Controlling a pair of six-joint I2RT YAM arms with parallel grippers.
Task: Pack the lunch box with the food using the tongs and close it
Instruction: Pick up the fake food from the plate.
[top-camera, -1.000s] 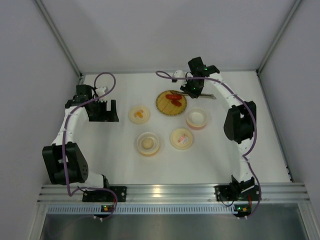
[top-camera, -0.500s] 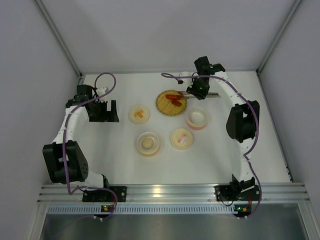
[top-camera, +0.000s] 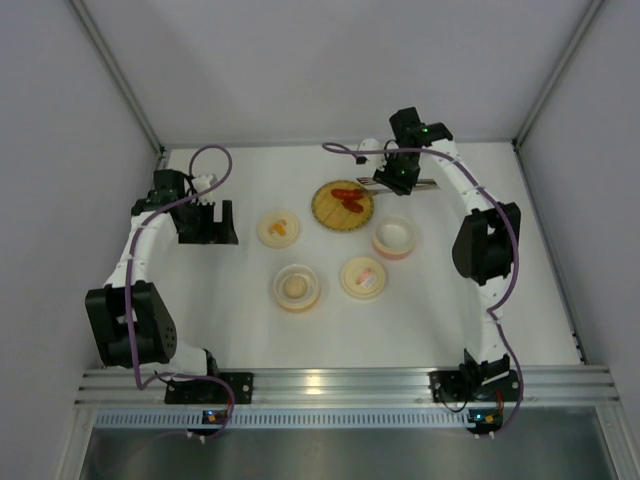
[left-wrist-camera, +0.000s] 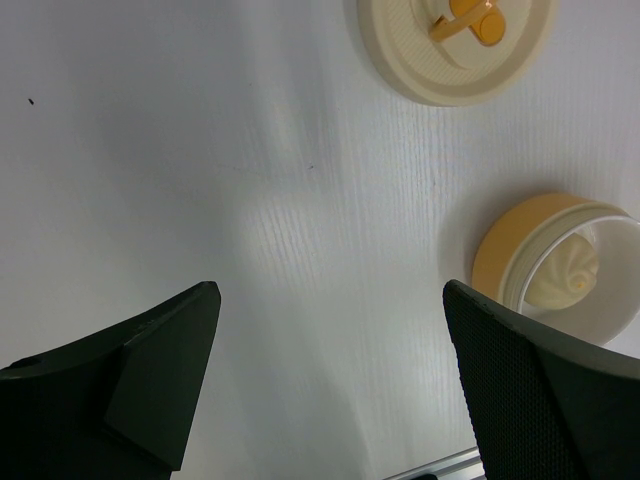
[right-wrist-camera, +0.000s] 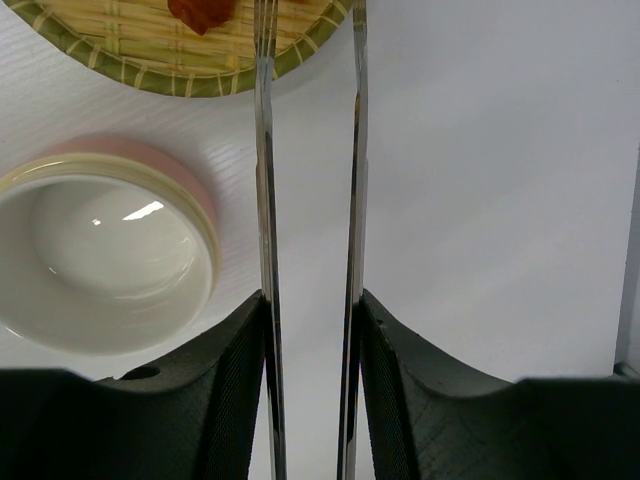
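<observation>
You are pinching the tongs (right-wrist-camera: 265, 200) in your right gripper (right-wrist-camera: 310, 300) at the far side of the table (top-camera: 420, 330). Its two black fingers (right-wrist-camera: 225, 390) are pressing on the outer faces of the two slim metal arms, which are standing a little apart and running side by side toward the woven plate (right-wrist-camera: 150, 75). One arm is crossing the plate's rim while the other is passing just outside it. The tips are running off the top of the wrist view, so it cannot be told whether they are touching anything. The red sausage pieces (top-camera: 347, 197) are lying on the plate. The pink bowl (top-camera: 394, 238) is sitting just beside the plate on its near right, uncovered and showing its bare white inside, and it is lying left of the tongs in the wrist view. Nearer to you, the orange bowl (top-camera: 297, 287) is holding the cream-white ball (left-wrist-camera: 565, 280). The pink-marked lid (top-camera: 363, 277) is lying just to that bowl's right, and the orange-marked lid (top-camera: 278, 229) is lying beyond it, left of the plate. Your left gripper (left-wrist-camera: 330, 290) is hanging over bare table at the left, its fingers spread wide, well apart from the plate and the tongs.
</observation>
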